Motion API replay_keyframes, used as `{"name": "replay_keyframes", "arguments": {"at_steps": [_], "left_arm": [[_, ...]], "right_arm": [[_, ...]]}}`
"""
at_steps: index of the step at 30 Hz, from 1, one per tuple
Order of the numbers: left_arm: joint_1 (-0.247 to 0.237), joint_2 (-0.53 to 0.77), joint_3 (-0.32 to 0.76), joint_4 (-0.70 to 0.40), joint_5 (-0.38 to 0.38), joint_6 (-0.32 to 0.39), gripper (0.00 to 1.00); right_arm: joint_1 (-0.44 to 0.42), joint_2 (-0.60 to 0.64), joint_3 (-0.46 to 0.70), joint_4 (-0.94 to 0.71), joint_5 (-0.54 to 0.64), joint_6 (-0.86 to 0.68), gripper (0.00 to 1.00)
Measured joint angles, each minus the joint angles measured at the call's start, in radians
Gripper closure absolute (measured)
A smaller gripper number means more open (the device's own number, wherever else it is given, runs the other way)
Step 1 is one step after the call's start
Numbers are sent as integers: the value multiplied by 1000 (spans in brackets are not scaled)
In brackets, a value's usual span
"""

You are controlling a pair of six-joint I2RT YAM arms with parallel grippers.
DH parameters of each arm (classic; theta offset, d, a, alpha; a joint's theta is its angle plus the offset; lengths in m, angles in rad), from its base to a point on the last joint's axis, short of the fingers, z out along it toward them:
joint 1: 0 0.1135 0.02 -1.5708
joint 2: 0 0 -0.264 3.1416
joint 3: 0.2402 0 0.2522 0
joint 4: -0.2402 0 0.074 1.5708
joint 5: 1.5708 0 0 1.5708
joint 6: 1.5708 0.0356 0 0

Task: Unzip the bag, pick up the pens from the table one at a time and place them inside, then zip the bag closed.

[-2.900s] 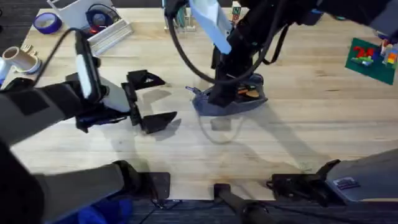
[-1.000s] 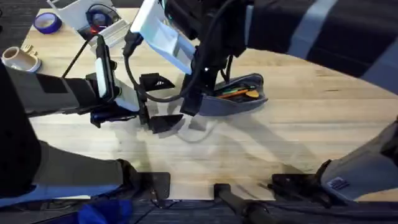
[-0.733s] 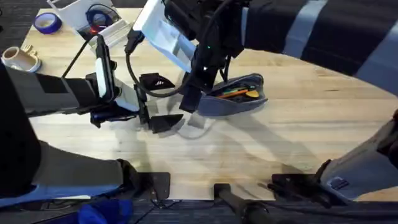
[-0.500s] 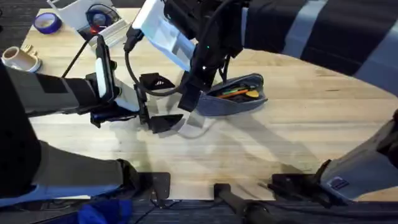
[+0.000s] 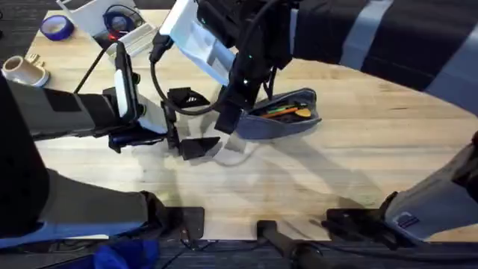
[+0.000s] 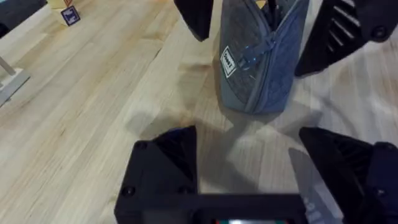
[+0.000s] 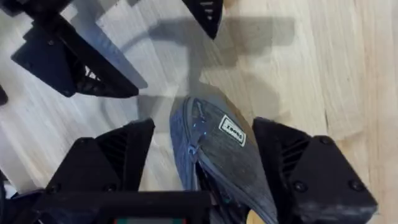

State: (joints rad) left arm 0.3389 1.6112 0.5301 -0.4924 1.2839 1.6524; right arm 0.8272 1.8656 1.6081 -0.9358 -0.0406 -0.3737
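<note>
While the pens (image 5: pixel 282 111) lie inside the open pencil pouch (image 5: pixel 280 119), the spread right gripper (image 7: pixel 198 155) straddles its zipper end; the spread left gripper (image 6: pixel 249 165) waits just beside.

You're at a robotics lab bench: a wood-plank tabletop (image 5: pixel 358 164) with tape rolls (image 5: pixel 56 27), a white tray (image 5: pixel 112 30) of supplies and a green brick plate (image 5: pixel 447 69) at its edges.

The bag (image 6: pixel 258 59) bears a small white label, lettering unreadable
</note>
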Motion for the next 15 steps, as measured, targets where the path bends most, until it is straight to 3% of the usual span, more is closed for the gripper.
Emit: {"name": "replay_keyframes", "arguments": {"at_steps": [15], "left_arm": [[-1, 0, 0, 0, 0, 0, 7]], "right_arm": [[-10, 4, -11, -7, 0, 0, 52]]}}
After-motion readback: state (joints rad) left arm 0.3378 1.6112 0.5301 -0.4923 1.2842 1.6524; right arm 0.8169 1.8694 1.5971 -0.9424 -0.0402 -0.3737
